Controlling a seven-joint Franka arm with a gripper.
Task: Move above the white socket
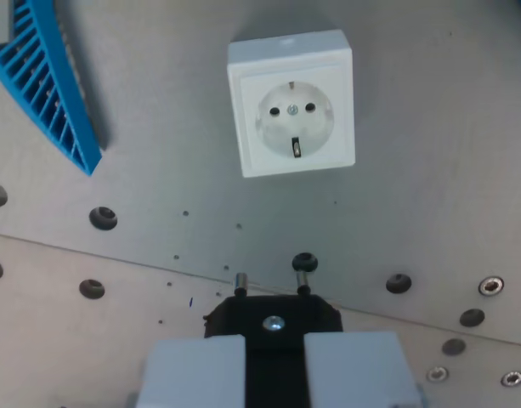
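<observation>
At the bottom of the wrist view, the end effector (273, 336) clamps a black plug (274, 316), its two pins pointing up the frame. The pins sit over the bench (430, 170), short of the socket (292, 104), which lies flat further up, well apart. I judge the main risk is stopping off-centre: the socket looks slightly rotated against the pins. Farthest left, a blue grid (52, 81) could be clipped if the arm drifts sideways.
</observation>
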